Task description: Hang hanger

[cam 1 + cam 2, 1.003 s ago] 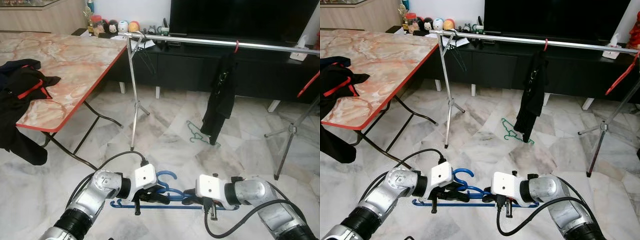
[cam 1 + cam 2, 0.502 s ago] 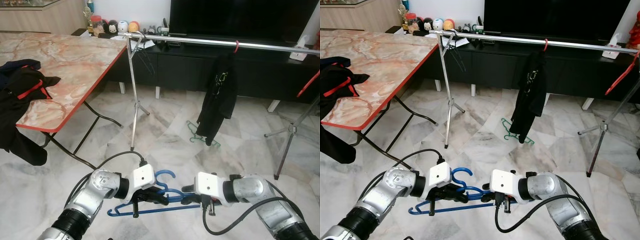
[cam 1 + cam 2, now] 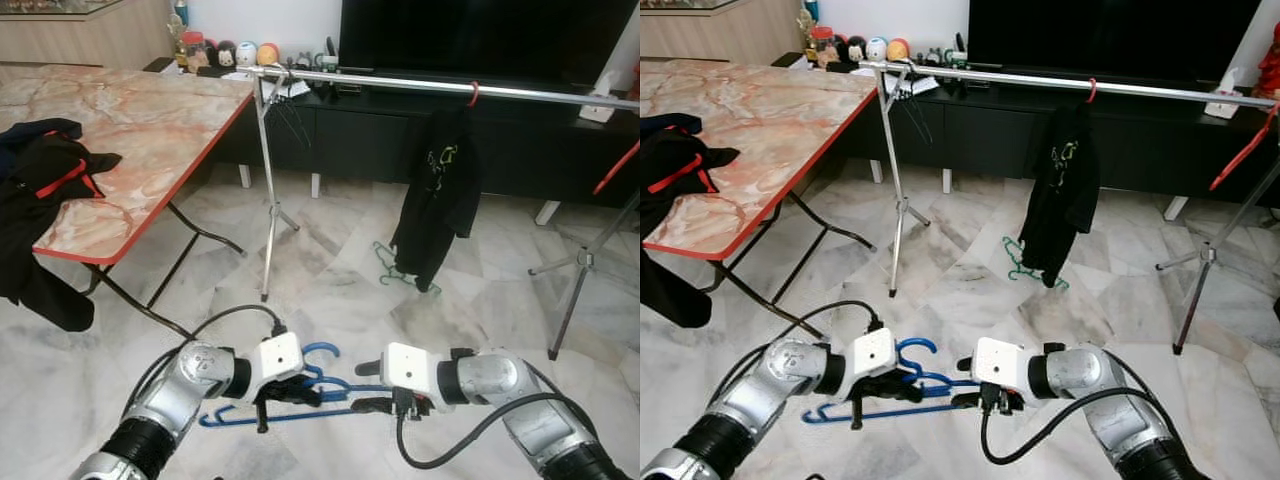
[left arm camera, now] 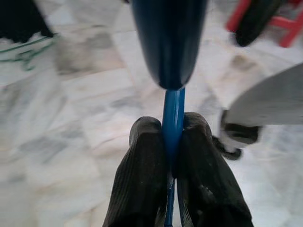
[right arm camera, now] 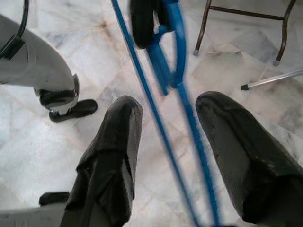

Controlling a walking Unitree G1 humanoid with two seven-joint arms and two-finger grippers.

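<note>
Step in hand: carrying the blue hanger (image 3: 300,390) toward the rail; by my reading the hanging itself is not yet begun.
Left pincer (image 3: 268,403): clamped tight on the hanger's thin blue bar, fingers (image 4: 142,170) pressed against it from both sides.
Right pincer (image 3: 385,404): fingers (image 5: 113,142) spread apart with the hanger's bars running between them, touching neither that I can see; it holds nothing.
Hanger: low in front of the robot, above the marble floor (image 3: 330,280), hook end up and toward the rail.
Rail (image 3: 420,86): silver garment rail on stands, well apart from the hanger, ahead and higher.
On the rail: a black garment (image 3: 435,195) on a red hook; bare rail on either side.
Table (image 3: 130,130): to the left, with dark clothes (image 3: 45,165) at its near end.
Next move calls for: raising the hanger to rail height, hook leading, and lowering it over a bare stretch clear of the garment.
</note>
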